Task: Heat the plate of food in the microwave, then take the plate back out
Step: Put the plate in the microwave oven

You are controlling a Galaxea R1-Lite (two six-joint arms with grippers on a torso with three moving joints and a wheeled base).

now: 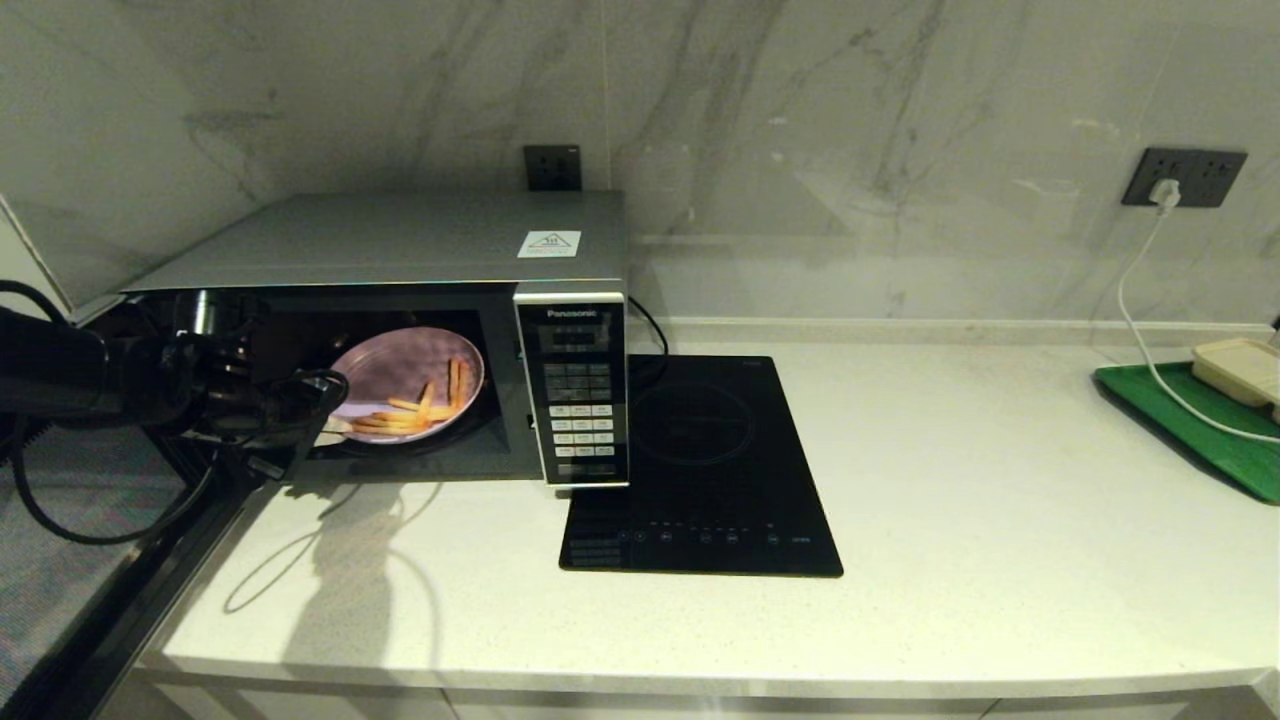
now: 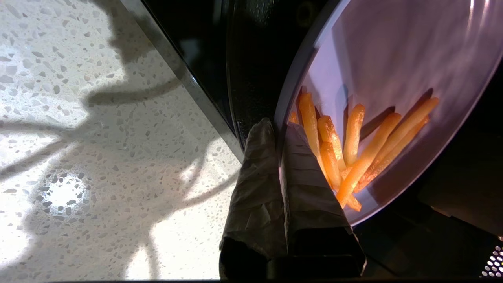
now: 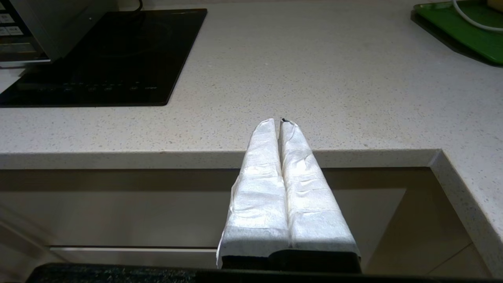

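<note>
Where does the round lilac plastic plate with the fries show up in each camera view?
Head view: lilac plate of fries in the open silver microwave, left of centre.
Left wrist view: upper right, rim pinched by the left gripper.
Right wrist view: not visible.
Shared landmark: the speckled white countertop.

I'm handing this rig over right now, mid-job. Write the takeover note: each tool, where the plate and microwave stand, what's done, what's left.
Left tool: shut on the near rim of the plate of food, at the mouth of the microwave.
Right tool: shut, empty, parked off the counter edge.
Plate: tilted, fries on it, inside the cavity. The door is open, swung to the left.
Done: plate gripped. The pictures do not show whether heating has run, so I cannot tell if it is going in or coming out.
Left: confirm the heating stage, then finish placing or withdraw and set the plate on the counter.
</note>
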